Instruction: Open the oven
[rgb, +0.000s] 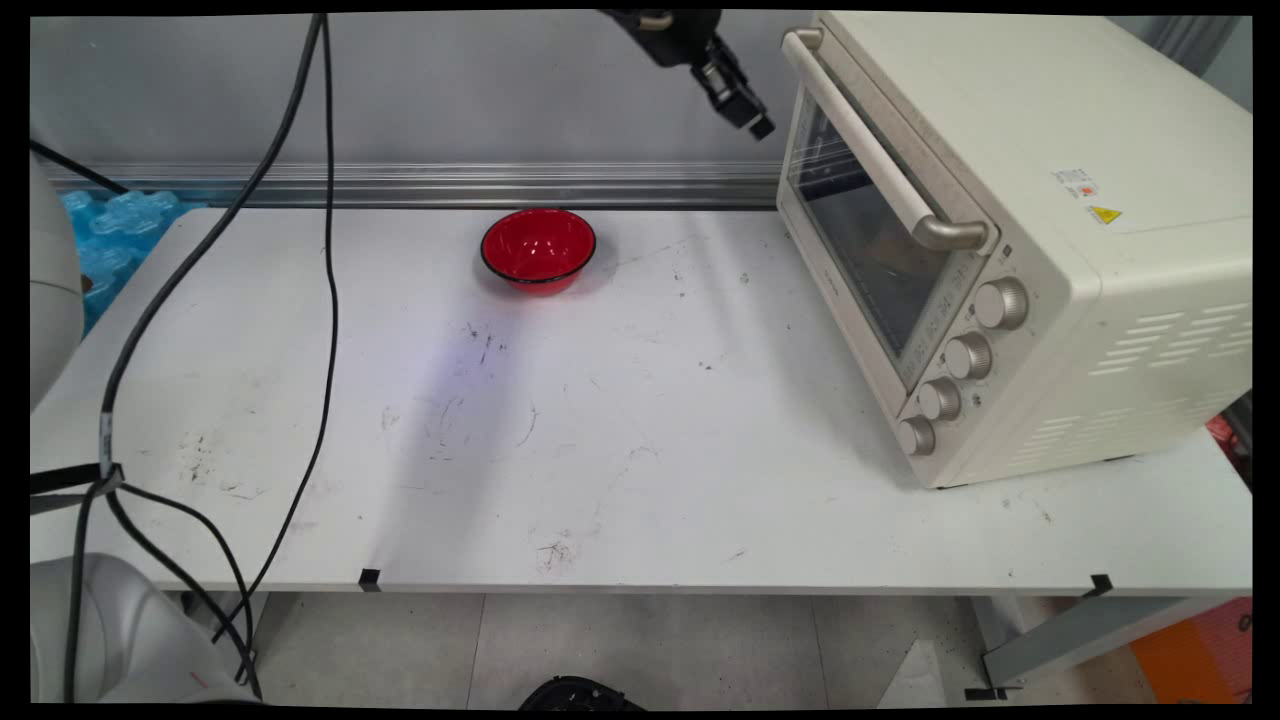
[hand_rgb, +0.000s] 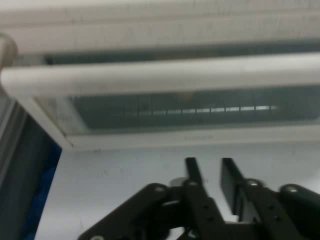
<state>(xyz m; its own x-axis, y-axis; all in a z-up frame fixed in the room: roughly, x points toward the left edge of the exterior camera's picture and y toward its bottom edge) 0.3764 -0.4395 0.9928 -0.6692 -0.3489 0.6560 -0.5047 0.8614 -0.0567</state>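
While it hangs high above the table's far side, the black gripper (rgb: 757, 125) points down and toward the handle (rgb: 868, 150) of a cream toaster oven (rgb: 1040, 240), close to the handle's upper end but not touching it. Its two fingers (hand_rgb: 192, 170) stand nearly together with only a narrow gap between them, and nothing is held. Seen from the hand, the pale handle bar (hand_rgb: 165, 77) runs straight across just ahead of the fingertips, with the oven's glass door (hand_rgb: 175, 107) behind it, shut. Beside the door, on the oven's front, is a row of four round knobs (rgb: 957, 366). Down and to the other side of the gripper, well apart from it, a red bowl (rgb: 538, 248) sits upright on the white table (rgb: 620, 450). Black cables (rgb: 325, 250) hang over the table further that way.
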